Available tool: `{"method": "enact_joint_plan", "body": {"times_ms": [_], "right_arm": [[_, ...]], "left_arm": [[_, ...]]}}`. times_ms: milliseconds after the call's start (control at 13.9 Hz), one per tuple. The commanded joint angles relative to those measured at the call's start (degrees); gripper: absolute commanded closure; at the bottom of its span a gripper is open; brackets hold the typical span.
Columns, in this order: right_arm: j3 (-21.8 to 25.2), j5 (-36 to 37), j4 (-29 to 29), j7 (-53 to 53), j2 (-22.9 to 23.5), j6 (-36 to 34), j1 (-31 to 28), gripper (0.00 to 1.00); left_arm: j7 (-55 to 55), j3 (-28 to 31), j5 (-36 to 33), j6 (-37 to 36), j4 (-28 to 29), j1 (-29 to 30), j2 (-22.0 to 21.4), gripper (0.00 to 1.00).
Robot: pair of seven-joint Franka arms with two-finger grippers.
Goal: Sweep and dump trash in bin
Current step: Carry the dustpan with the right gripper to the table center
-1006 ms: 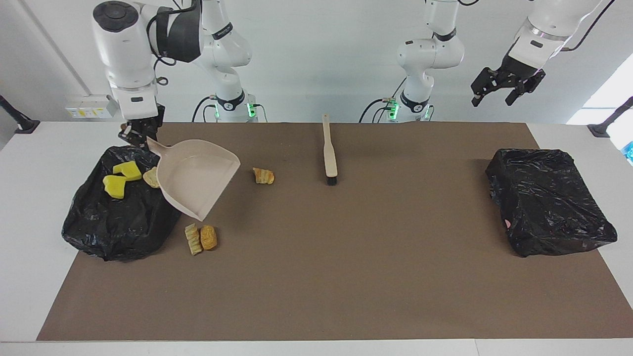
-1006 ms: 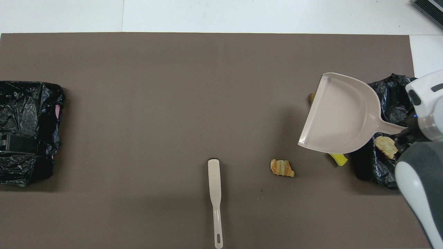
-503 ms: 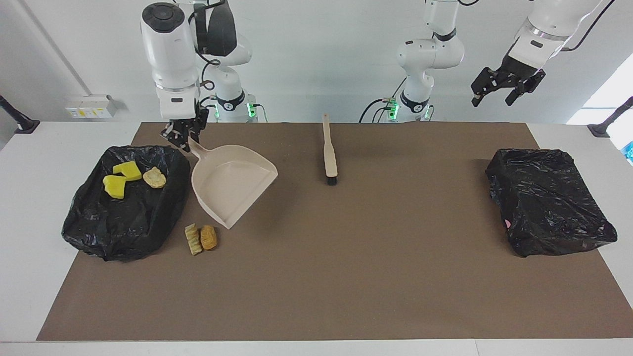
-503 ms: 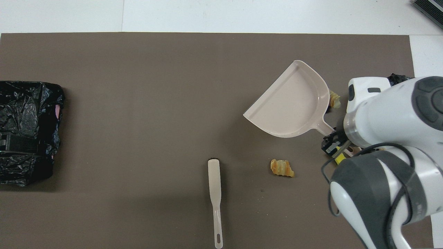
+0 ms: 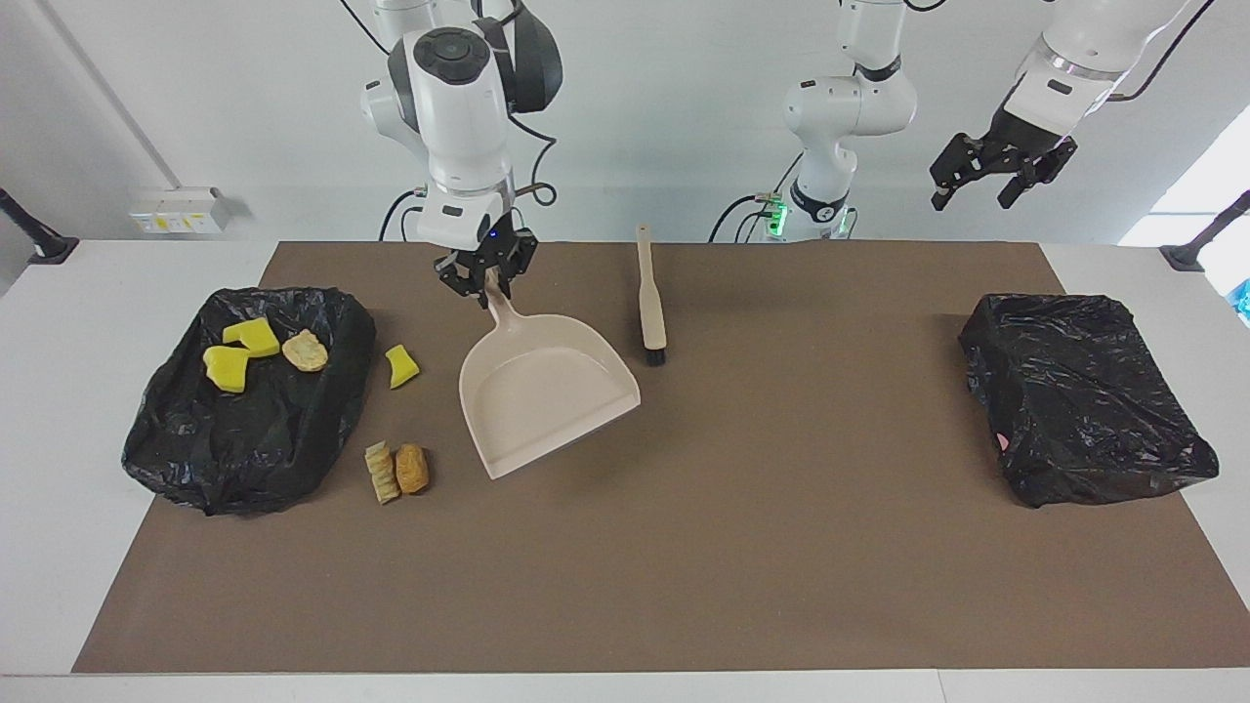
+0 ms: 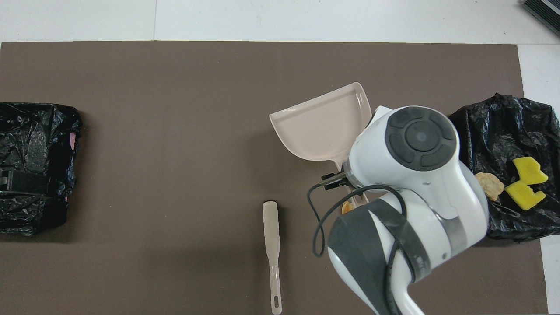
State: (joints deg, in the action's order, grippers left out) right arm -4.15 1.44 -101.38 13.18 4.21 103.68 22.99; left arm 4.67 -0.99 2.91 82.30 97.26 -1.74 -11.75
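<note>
Two fingers of the right gripper (image 5: 485,276) clamped the beige dustpan (image 5: 543,398) by its handle above the brown mat (image 5: 742,547). Loose trash (image 5: 397,471) lay beside the black bin bag (image 5: 244,430), more pieces (image 5: 256,348) on it. Raised aside, the left gripper (image 5: 986,187) waited with jaws spread.

No legible text anywhere. Small dark marks on the arm bands, too tiny to read. No labels, numbers, signs.

Trash (image 5: 395,471) — yellow sponge chunks, golden bread pieces — some in the bin (image 5: 195,449), some beside it
</note>
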Motion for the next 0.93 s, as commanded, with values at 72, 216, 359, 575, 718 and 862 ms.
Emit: {"method": "enact_joint_plan", "body": {"times_ms": [72,216,359,575,718,862], "right_arm": [[0.38,-2.83,10.22,9.84,8.52,1.43,1.8,1.0],[0.38,-3.37,12.51,12.38,12.21,4.24,3.11,1.0],[0.38,-3.55,15.75,15.38,16.6,6.71,4.43,1.0],[0.29,-4.87,20.08,20.73,23.81,11.26,7.06,1.0],[0.29,-4.87,19.81,23.55,27.33,16.18,8.04,1.0],[0.29,-4.95,19.38,23.82,29.27,18.92,8.04,1.0]], "left_arm": [[-0.28,-0.24,-0.8,-0.38,-0.84,0.51,0.41,0.0],[-0.28,-0.24,-0.8,-0.38,-0.84,0.51,0.41,0.0],[-0.28,-0.24,-0.8,-0.38,-0.84,0.51,0.41,0.0],[-0.28,-0.24,-0.8,-0.38,-0.84,0.51,0.41,0.0],[-0.28,-0.24,-0.8,-0.38,-0.84,0.51,0.41,0.0],[-0.28,-0.24,-0.8,-0.38,-0.84,0.51,0.41,0.0]]}}
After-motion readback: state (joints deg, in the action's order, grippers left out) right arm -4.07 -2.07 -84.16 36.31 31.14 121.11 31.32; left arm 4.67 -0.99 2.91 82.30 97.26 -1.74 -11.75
